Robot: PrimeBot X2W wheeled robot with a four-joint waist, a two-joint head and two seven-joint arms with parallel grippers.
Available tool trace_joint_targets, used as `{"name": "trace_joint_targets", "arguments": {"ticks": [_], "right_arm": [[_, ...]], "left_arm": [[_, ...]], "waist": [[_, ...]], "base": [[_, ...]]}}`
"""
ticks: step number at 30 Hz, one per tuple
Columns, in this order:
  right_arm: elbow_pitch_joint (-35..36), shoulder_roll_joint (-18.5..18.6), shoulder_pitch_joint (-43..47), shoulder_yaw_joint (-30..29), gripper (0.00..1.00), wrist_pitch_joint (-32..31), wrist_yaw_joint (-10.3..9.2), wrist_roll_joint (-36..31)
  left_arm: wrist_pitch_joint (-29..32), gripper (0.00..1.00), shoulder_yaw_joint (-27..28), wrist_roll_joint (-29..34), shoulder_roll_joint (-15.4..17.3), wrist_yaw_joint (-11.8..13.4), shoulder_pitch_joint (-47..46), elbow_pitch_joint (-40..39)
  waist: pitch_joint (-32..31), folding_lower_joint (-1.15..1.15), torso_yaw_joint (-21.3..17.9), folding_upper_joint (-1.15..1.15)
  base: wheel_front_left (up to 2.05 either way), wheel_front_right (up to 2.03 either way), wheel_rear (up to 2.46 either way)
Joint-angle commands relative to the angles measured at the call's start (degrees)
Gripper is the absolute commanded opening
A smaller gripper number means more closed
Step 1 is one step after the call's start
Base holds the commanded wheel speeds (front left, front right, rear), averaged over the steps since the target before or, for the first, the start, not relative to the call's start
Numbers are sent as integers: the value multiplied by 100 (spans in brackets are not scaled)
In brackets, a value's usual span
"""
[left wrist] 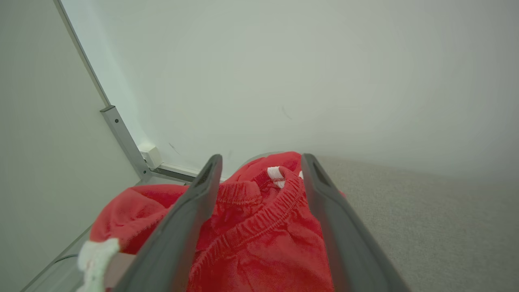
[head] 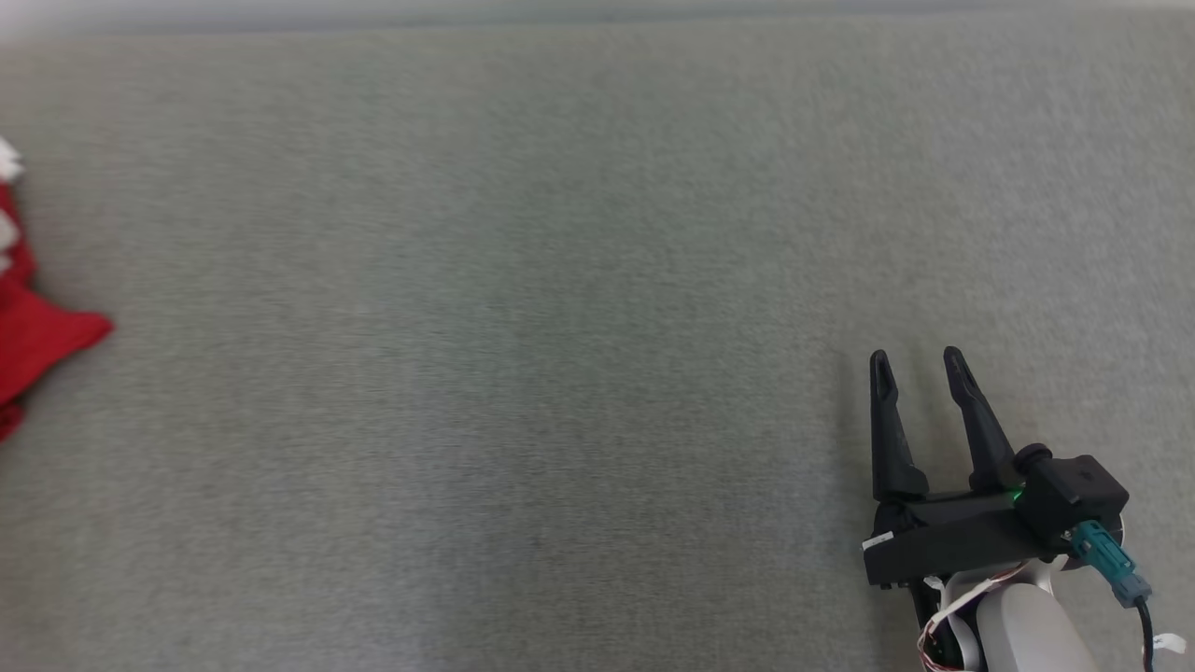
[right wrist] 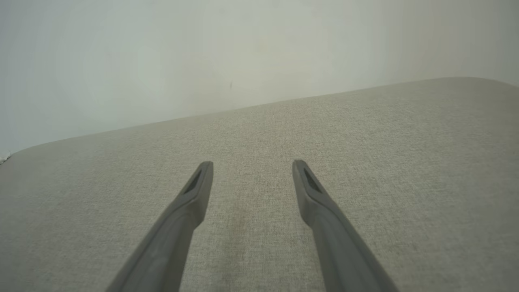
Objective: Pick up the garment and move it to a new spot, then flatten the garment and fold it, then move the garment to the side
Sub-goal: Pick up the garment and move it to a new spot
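I see the red garment [head: 37,327] at 9 o'clock, at the edge of the grey surface [head: 560,373]. My left claw [left wrist: 261,162] is wide, with the garment between its fingers. My right claw [head: 916,359], also wide, is at 4 o'clock and holds nothing.

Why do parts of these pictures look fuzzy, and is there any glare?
Head view: even light, no glare, grey surface slightly smeared. Left wrist view: left gripper fingers blur up close, red garment waistband sharper. Right wrist view: weave crisp, surface's far edge bowed by the wide lens.
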State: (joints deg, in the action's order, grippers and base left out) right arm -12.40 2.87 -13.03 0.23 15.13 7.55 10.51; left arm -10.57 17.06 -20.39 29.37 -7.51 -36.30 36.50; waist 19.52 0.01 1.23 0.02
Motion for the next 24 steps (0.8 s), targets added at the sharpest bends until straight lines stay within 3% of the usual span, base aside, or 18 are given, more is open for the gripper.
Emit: {"name": "trace_joint_targets", "arguments": {"ticks": [1, 11, 18, 19, 24], "right_arm": [[11, 0, -74, 11, 100, 4, -12, 44], [-2, 0, -59, -14, 100, 4, -12, 107], [-36, 0, -23, -27, 100, 4, -12, 104], [-34, 0, -16, -28, 100, 5, -12, 102], [-39, 0, 13, -51, 100, 4, -12, 68]], "left_arm": [[157, 100, -41, 53, 135, 16, -94, 110], [1158, 100, -296, 66, 470, 28, -207, 984], [1457, 98, -479, 158, 547, 84, -285, 1257], [1474, 0, -500, 164, 539, 92, -292, 1274], [1417, 0, -575, 206, 561, 153, -282, 1287]], "waist": [[524, -1, -514, -2], [547, -1, -602, -2], [417, -1, -525, -2], [398, -1, -514, -2], [324, -1, -454, -2]], "base": [[0, 0, 0], [0, 0, 0], [0, 0, 0], [0, 0, 0], [0, 0, 0]]}}
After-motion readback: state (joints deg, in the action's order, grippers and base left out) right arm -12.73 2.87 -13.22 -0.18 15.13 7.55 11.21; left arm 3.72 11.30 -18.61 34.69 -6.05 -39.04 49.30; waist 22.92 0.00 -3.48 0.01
